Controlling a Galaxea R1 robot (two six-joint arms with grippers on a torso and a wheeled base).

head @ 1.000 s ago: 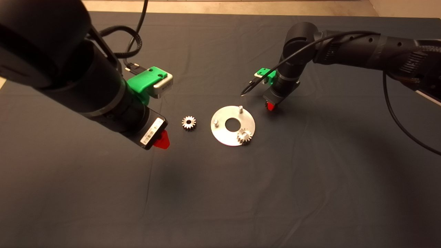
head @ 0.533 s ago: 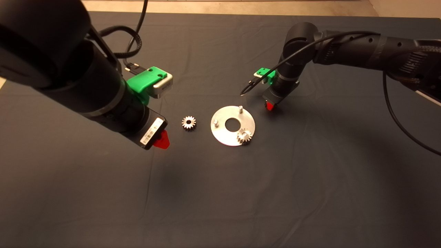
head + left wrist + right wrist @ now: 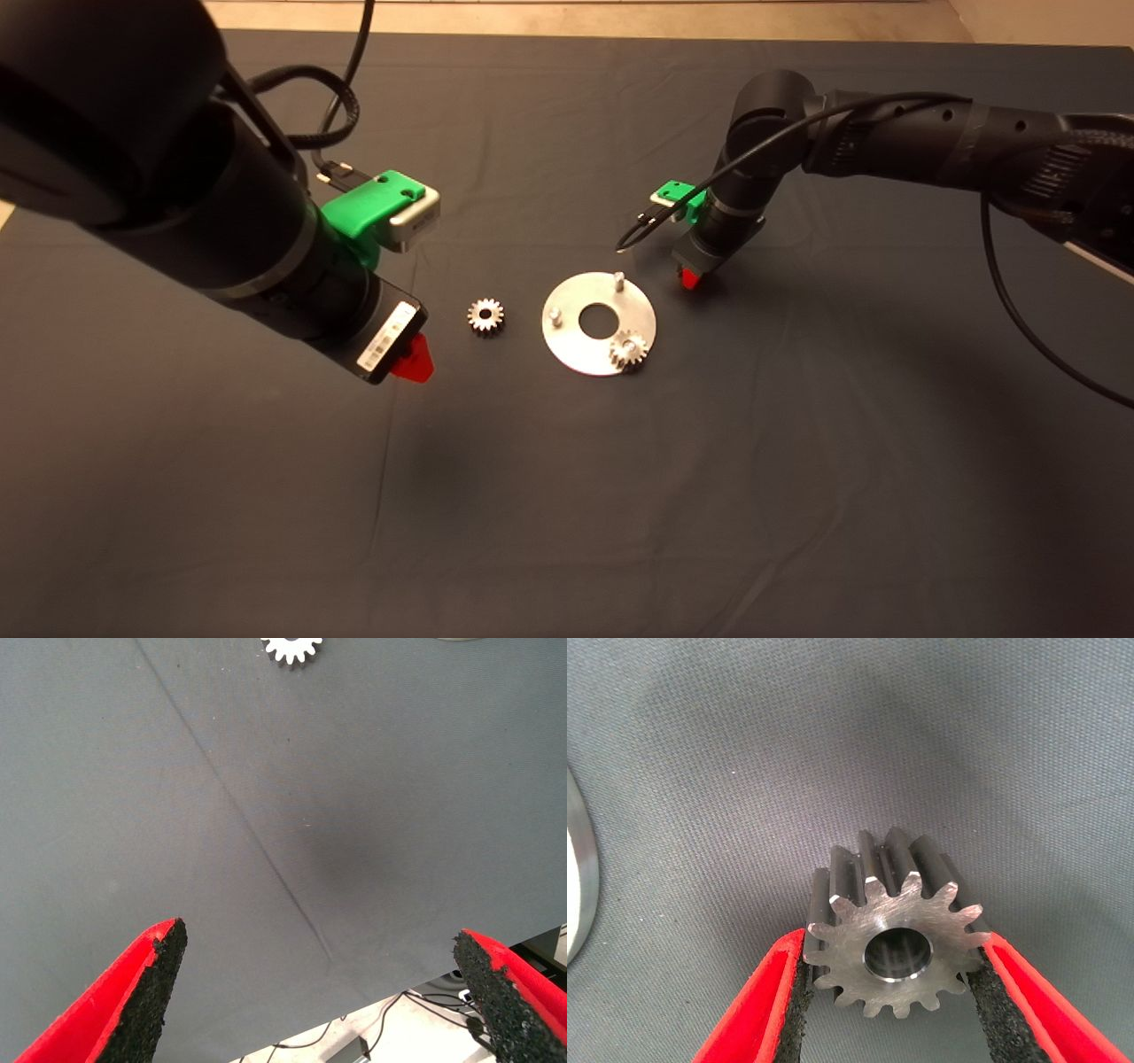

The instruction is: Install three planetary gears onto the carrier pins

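Dark matt woven cloth [image 3: 567,496] over the tabletop, finely creased. Flat round shiny metal disc [image 3: 576,353], smooth and bright, centre frame. Small silvery-grey metal spur gear [image 3: 897,926], brushed face with fine machining marks, against rough, grainy black pads [image 3: 799,1001] on smooth glossy red plastic fingers.

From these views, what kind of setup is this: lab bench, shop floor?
Probably a lab test bench for robot assembly trials. A dark mat covers the table; on it only a carrier disc and loose gear. The right end effector grips another gear. Cables trail on the floor.
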